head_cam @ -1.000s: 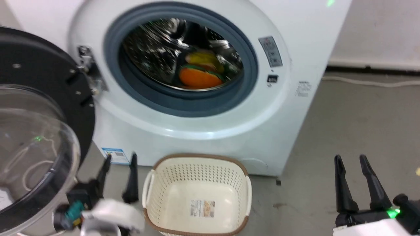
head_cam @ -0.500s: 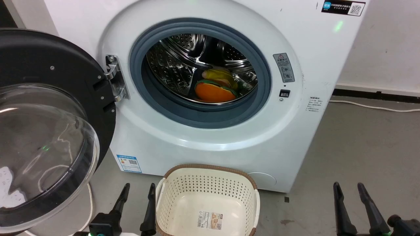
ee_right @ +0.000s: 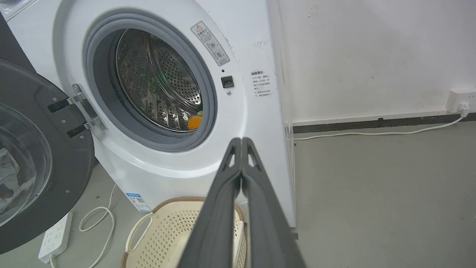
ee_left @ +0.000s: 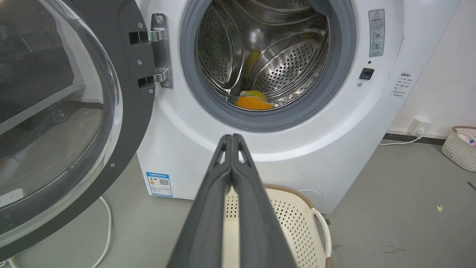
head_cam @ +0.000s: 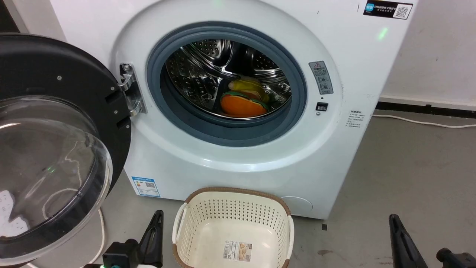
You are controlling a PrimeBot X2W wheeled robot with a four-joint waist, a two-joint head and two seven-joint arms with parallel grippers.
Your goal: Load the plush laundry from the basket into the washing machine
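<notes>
the washing machine (head_cam: 230, 178) stands with its door (head_cam: 55, 70) swung wide to the left. the basket (head_cam: 232, 191) sits on the floor just before it, its bottom bare. the plush laundry (head_cam: 241, 106) lies in the drum, near the front lip. it looks light, soft and squashy, best pinched at the bun's edge. the left gripper (ee_left: 232, 139) and right gripper (ee_right: 241, 141) each have fingers pressed together on nothing.

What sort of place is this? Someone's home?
Likely a laundry corner in a bare workroom rather than a home: a white washing machine, door open, stands on a plain grey floor, a cream basket sits before it, and a power strip lies loose nearby.
</notes>
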